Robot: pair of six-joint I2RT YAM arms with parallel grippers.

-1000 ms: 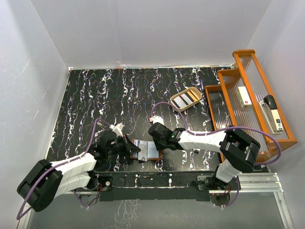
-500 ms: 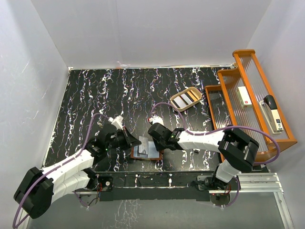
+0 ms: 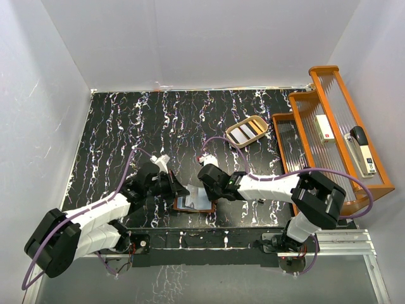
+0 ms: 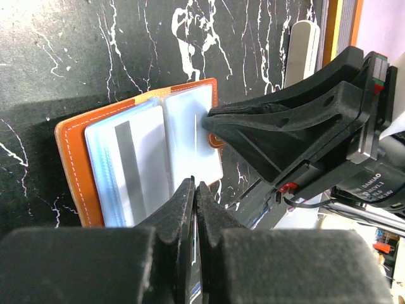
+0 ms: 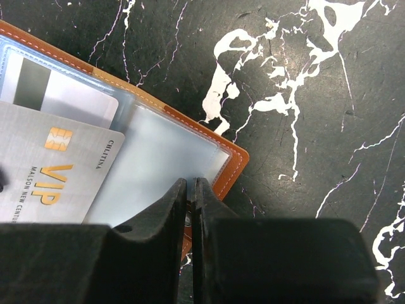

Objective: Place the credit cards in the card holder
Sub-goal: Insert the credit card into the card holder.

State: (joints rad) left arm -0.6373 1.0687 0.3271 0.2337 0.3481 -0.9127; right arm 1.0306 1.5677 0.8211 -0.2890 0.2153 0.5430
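Left wrist has swung farther from the near edge and closer to the wallet than a second ago; right arm has held its place.

Left jaws: pressed together, only a thin sliver showing between them, the edge of a silver plastic card printed VIP. The silver VIP card lies skewed over the left page of the small brown leather bifold card holder.

Right jaws: all but closed, tips down on the outer edge of the right page. Cannot tell whether they pinch the clear sleeve or only pin it.

Card holder lies open, grey-blue pockets up, at the near middle of the black white-veined marble desk, between the two arms. A pale card with a dark stripe sits in a left pocket.

Tan oval tray sits well apart, far and to the right. Orange wooden rack stands at the right edge of the desk.
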